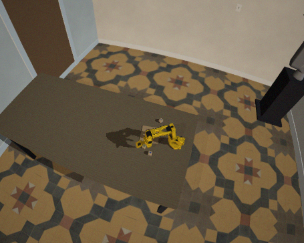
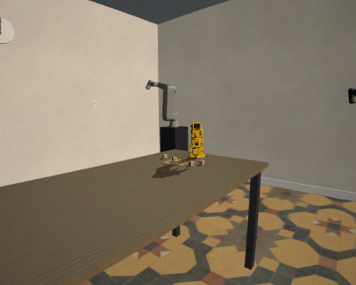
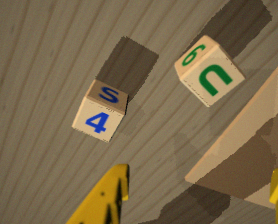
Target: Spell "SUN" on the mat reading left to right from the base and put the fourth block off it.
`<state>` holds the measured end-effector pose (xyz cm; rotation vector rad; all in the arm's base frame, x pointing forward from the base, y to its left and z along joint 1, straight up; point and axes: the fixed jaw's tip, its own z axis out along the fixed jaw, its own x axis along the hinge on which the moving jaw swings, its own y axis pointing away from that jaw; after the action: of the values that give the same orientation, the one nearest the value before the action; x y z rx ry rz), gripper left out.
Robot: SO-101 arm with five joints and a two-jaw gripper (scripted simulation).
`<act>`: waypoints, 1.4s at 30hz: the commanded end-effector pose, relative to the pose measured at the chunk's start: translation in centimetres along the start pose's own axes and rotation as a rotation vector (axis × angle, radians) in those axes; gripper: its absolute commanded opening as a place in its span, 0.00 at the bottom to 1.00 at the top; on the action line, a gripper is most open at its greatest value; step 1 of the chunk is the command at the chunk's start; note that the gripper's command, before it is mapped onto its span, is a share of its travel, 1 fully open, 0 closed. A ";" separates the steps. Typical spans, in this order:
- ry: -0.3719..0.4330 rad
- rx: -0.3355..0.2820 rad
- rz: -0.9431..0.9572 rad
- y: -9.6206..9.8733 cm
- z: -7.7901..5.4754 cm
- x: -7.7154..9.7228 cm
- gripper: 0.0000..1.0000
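In the wrist view, the S block (image 3: 100, 111) lies on the bare table, with a blue S on one face and a blue 4 on the face toward the camera. The U block (image 3: 210, 70), with a green U and a green 6 or 9, also lies on the table just off the mat. A corner of the tan mat (image 3: 240, 165) shows at the lower right. My gripper (image 3: 197, 175) hovers above the table near the mat's edge, part open, with nothing between its jaws. The arm (image 1: 160, 136) leans low over the mat (image 1: 149, 130). The N block is hidden here.
One block (image 1: 160, 120) lies off the mat on its far side, and another block (image 1: 149, 153) on the near side. The table's right edge is close behind the arm's base (image 1: 176, 143). A black pedestal (image 1: 281, 97) stands on the floor beyond.
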<state>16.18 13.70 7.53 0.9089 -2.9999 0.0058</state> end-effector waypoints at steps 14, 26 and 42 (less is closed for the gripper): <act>-0.091 -0.005 0.074 -1.6 -1.4 -1.7 0.32; -0.090 -0.004 0.099 -2.1 -1.4 -1.6 0.32; -0.059 0.007 0.582 -11.2 -1.7 3.2 0.32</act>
<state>19.49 4.71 7.99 0.1757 -3.1169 0.0061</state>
